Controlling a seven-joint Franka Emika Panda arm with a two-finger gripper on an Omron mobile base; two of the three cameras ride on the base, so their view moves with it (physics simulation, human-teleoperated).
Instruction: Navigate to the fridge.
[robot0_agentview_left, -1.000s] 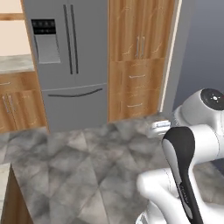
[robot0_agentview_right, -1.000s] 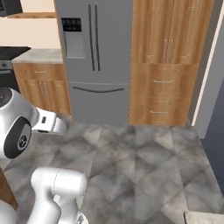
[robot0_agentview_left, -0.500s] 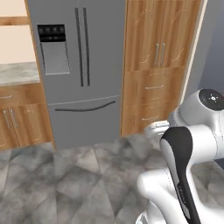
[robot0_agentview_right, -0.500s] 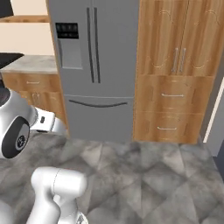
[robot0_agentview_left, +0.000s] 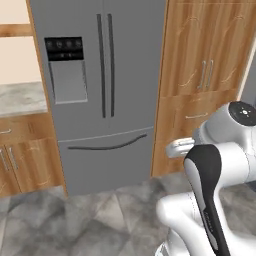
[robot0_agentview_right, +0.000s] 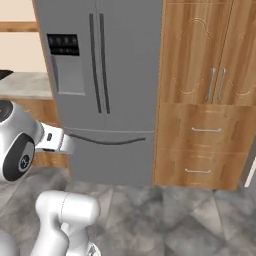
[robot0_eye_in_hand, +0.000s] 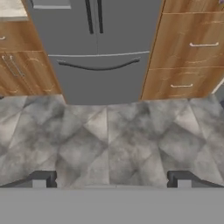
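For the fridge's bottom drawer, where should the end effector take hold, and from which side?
Grip the curved handle of the bottom drawer near its middle, coming straight from the front. It runs horizontally across the fridge, so the fingers should likely close above and below it. The end effector is open, well short of it.

fridge straight ahead, tall cabinet touching its right — counter on its left

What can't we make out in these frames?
- Fridge top: cut by the upper edge of both base views.
- Its upper doors: cut by the hand view's top edge.
- Dispenser panel markings: too small and blurred.
- Wooden cabinet right side: cut by the frame edge.
- Gripper: tips show spread, empty.
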